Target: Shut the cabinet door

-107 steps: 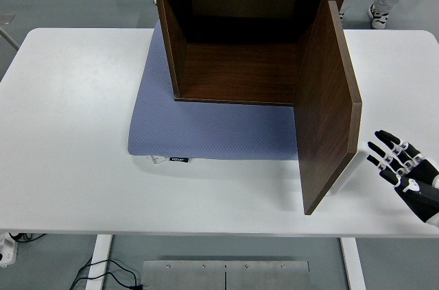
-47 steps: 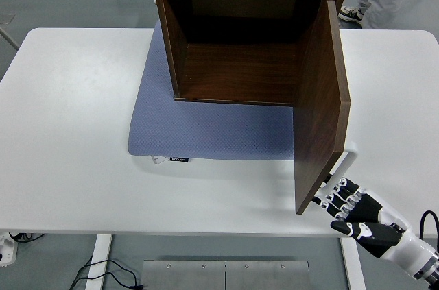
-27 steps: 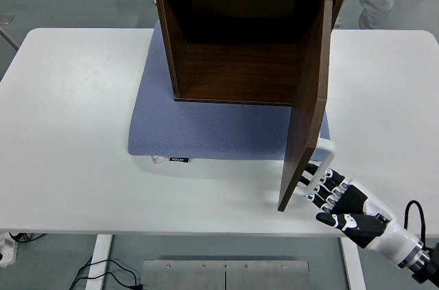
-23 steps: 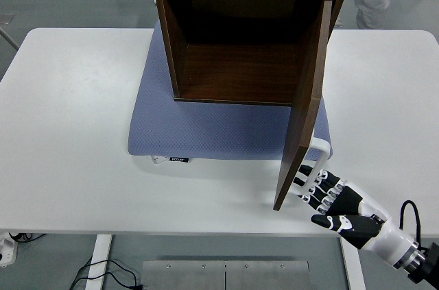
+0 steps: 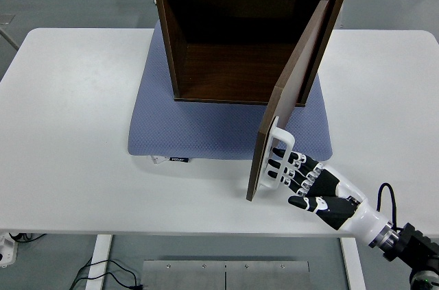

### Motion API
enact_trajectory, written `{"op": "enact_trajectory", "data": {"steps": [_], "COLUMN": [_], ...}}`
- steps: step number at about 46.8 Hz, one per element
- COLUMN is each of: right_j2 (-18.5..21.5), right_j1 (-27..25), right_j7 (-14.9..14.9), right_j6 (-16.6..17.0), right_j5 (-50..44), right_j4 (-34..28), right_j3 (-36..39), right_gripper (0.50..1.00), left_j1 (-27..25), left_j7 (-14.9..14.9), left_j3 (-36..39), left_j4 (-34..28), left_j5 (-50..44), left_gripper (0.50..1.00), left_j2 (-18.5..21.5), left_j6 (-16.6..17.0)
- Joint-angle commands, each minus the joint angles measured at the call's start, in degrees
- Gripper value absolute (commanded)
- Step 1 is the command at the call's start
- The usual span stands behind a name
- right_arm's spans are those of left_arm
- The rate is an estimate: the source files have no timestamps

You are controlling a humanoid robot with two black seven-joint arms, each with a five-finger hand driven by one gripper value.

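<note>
Near the table's front edge the right hand lies with fingers straight, gripping nothing, against the white handle of the half-open door, hinged to the cabinet standing on a blue mat farther back.

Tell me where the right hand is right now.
Head view, lower right: the right hand reaches in from the bottom-right corner, fingers through the white handle of the half-open cabinet door, over the table's near edge.

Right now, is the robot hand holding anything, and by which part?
Nothing is gripped: the right robot hand has its fingers through the white handle of the dark wooden cabinet door.
</note>
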Motion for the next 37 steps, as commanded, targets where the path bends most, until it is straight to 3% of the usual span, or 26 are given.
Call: {"op": "enact_trajectory", "data": {"steps": [1, 37], "right_j2": [0.36, 0.89], "right_j1": [1.08, 11.28], "right_j7": [0.0, -0.44], "right_j6": [-0.38, -1.34], "right_j5": [0.0, 0.0], "right_j4": [-0.82, -4.95], "right_j3": [-0.54, -5.98], "right_gripper": [1.0, 1.0], "left_j1": [0.0, 0.0], "left_j7": [-0.01, -0.01], "left_j3": [0.0, 0.0], "left_j4": [0.0, 0.0], "left_j5": [0.01, 0.01], "left_gripper": [1.0, 1.0], "left_j2": [0.0, 0.0], "left_j6": [0.0, 0.0]}}
